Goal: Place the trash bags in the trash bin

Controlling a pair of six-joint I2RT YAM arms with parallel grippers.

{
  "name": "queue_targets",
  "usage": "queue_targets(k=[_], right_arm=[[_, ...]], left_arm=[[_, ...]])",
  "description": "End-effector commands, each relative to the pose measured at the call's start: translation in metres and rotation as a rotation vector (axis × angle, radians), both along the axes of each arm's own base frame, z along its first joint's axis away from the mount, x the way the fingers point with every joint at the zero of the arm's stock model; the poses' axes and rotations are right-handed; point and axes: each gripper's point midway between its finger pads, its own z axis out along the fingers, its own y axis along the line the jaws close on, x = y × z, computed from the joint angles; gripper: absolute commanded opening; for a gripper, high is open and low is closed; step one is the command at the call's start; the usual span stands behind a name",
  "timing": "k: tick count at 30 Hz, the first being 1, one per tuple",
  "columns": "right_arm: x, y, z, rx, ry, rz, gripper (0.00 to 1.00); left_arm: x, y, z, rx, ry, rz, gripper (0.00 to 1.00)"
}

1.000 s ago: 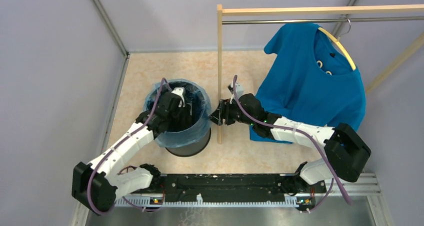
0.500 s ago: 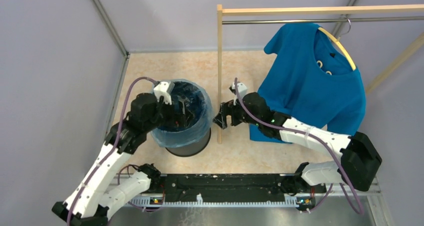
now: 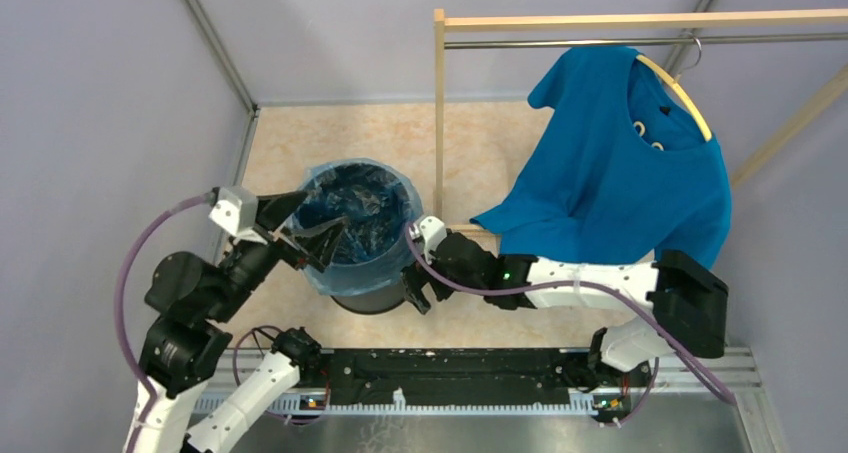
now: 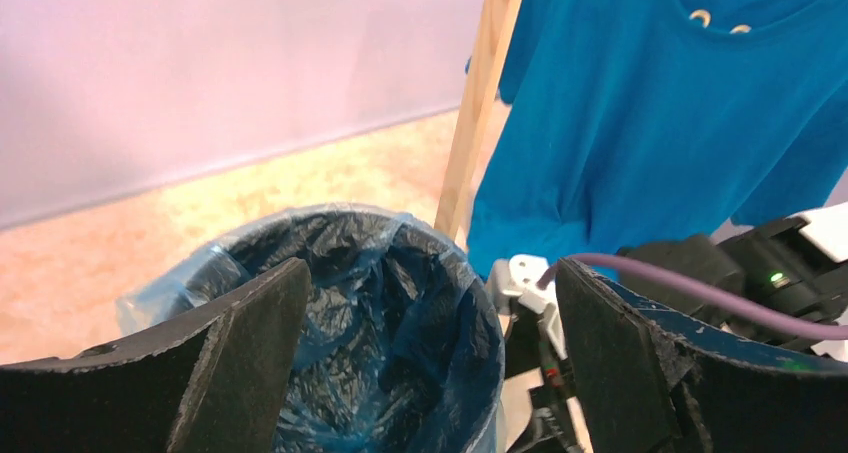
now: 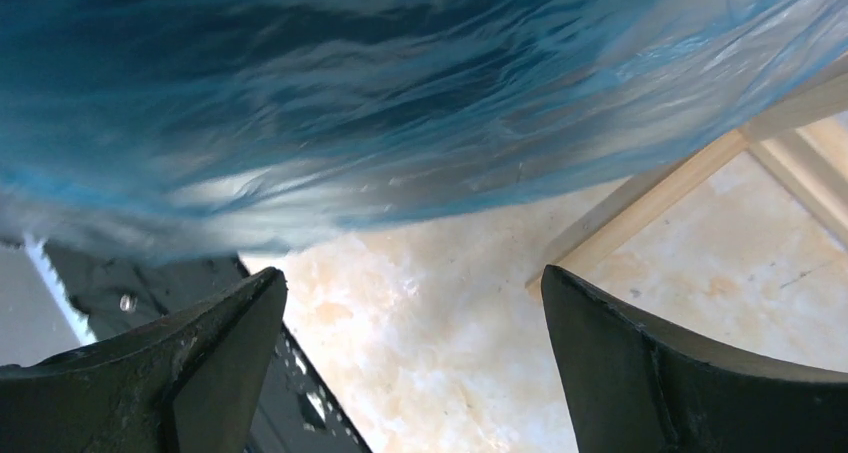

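On the left, my left pincer hangs just beside the bin's left rim, jaws wide apart and holding nothing. The trash bag sits inside the black bin, lining it, with its pale blue edge folded out over the rim all the way round as far as I can see. To the right, my right pincer is low beside the bin's wall, also spread and empty. I judge the job as good as done; all that is left is clearing the arms.

The overhead view shows both arms and the whole rim. My left wrist view looks down into the crumpled lining, with the wooden post and blue shirt behind it. My right wrist view shows the skirt of plastic hanging outside the wall above the beige surface.
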Motion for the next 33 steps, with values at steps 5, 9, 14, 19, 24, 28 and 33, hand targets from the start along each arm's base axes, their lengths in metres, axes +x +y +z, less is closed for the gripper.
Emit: queue_targets(k=[5, 9, 14, 19, 24, 28, 33], right_arm=[[0.055, 0.065, 0.021, 0.243, -0.073, -0.355, 0.99], [0.079, 0.095, 0.018, 0.253, -0.156, -0.418, 0.99], [0.12, 0.125, 0.02, 0.287, -0.262, -0.573, 0.99], [0.173, 0.166, 0.02, 0.328, -0.391, -0.67, 0.97], [0.224, 0.197, 0.039, 0.337, -0.511, -0.692, 0.97], [0.229, 0.198, 0.052, 0.326, -0.541, -0.628, 0.98], [0.175, 0.181, 0.083, 0.338, -0.399, -0.385, 0.99]], left_arm=[[-0.037, 0.025, 0.058, -0.094, -0.285, 0.021, 0.99], [-0.048, 0.029, 0.062, -0.093, -0.284, 0.009, 0.99], [-0.053, 0.04, 0.06, -0.099, -0.276, 0.049, 0.99], [-0.06, 0.049, 0.069, -0.106, -0.284, 0.072, 0.99], [-0.071, 0.049, 0.076, -0.126, -0.269, 0.047, 0.99], [-0.068, 0.049, 0.065, -0.118, -0.209, 0.052, 0.99], [-0.062, 0.048, 0.06, -0.142, -0.194, 0.064, 0.99]])
